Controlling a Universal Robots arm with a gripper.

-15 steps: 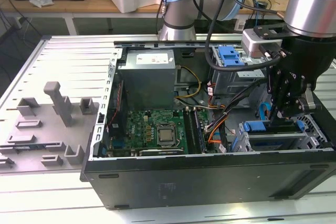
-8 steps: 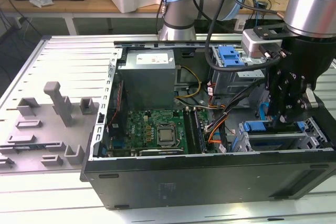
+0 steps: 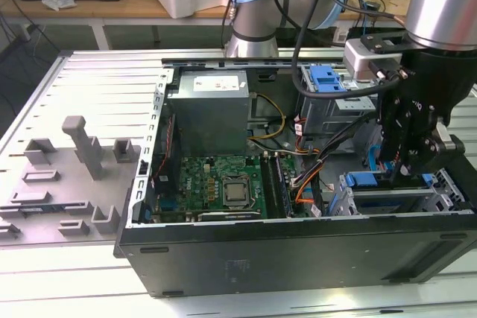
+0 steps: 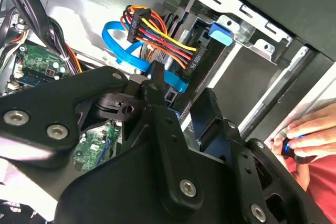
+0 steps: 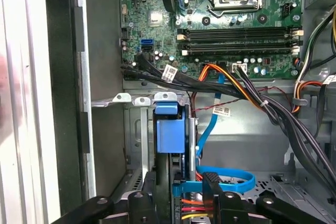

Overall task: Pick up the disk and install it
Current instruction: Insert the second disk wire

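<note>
The disk stands edge-up in the drive cage at the front corner of the open computer case, on the exterior view's right. In the first wrist view, the blue frame of the disk fills the slot between the cage's metal walls. My gripper reaches straight down onto it. Its black fingers sit on either side of the disk's upper edge, partly open. The second wrist view has the gripper just in front of a blue ribbon cable and a bundle of coloured power wires.
A grey power supply and the green motherboard fill the case's middle. A blue latch sits on the rear bay. Black cables run past the cage. A person's hand rests outside the case. Grey fixtures stand on the table.
</note>
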